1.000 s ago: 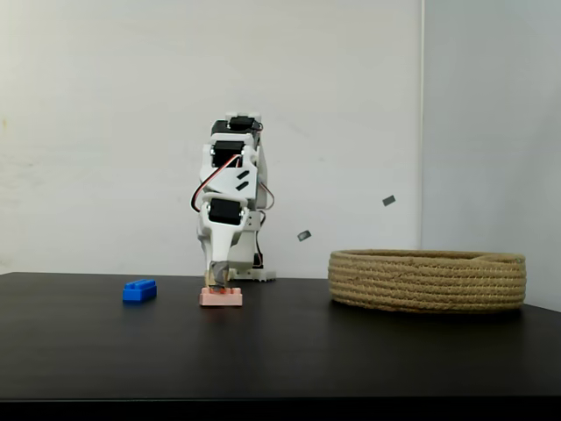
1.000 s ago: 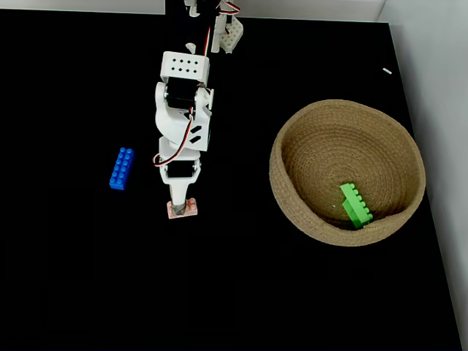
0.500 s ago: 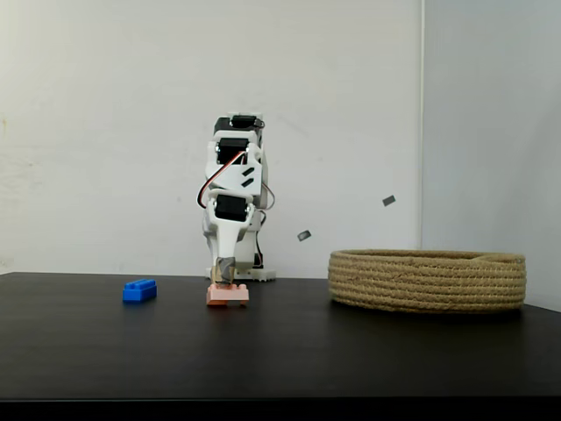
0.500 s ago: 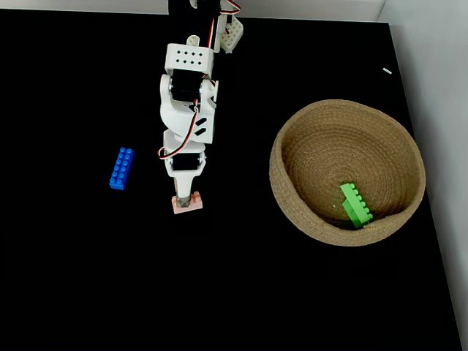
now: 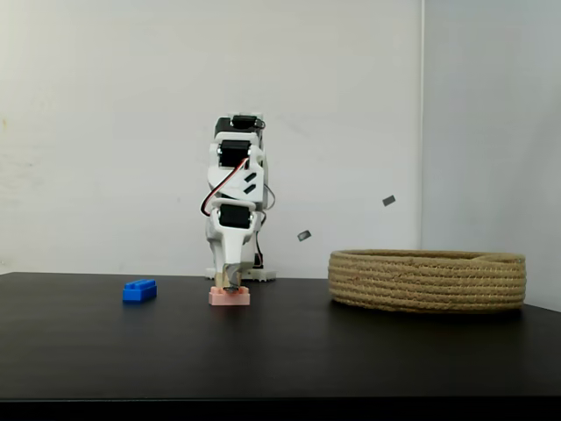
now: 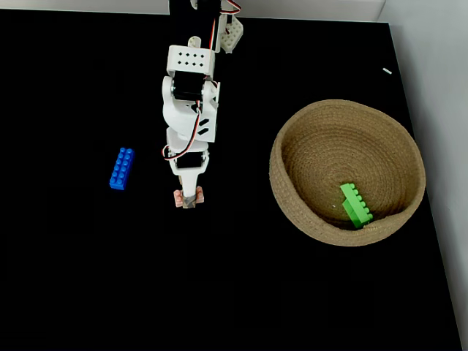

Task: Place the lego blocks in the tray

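Note:
My gripper (image 5: 230,285) points straight down and is partly open over the pale pink lego block (image 5: 237,299), which sits on the black table. From above, the gripper (image 6: 190,201) covers most of the pink block (image 6: 177,196). To its left, the blue lego block (image 5: 139,290) lies on the table, also seen from above (image 6: 121,168). The round rope tray (image 5: 427,281) stands to the right. In the view from above, the green lego block (image 6: 355,205) lies inside the tray (image 6: 292,139) near its front wall.
The arm's base (image 6: 227,33) stands at the back edge of the black table. A white wall rises behind it and along the right side (image 6: 431,88), close to the tray. Bare tabletop lies between the gripper and the tray.
The gripper has moved a little toward the arm's base and toward the tray, and the pink block has moved with it. The blue and green blocks have stayed where they were.

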You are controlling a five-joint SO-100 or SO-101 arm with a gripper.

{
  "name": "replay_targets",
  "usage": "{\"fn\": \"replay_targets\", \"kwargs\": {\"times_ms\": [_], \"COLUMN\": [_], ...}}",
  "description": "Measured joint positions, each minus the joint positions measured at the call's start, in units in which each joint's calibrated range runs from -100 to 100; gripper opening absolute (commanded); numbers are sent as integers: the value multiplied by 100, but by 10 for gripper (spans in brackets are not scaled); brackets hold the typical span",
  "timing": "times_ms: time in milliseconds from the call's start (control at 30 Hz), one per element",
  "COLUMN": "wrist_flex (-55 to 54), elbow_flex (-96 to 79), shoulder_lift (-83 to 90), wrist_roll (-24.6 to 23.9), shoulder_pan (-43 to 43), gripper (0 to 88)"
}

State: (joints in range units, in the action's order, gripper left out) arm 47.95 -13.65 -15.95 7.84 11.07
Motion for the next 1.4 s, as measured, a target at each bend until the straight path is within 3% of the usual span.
{"fn": "replay_targets", "kwargs": {"times_ms": [167, 367, 800, 1200, 1400], "wrist_flex": [195, 471, 926, 1486, 2127], "elbow_flex": [168, 300, 371, -1158, -1096], "shoulder_lift": [-119, -246, -170, 3011, 4707], "wrist_roll": [0, 0, -542, -1006, -1328], "shoulder_pan": [0, -65, -163, -635, -1645], "gripper": [211, 75, 0, 0, 1]}}
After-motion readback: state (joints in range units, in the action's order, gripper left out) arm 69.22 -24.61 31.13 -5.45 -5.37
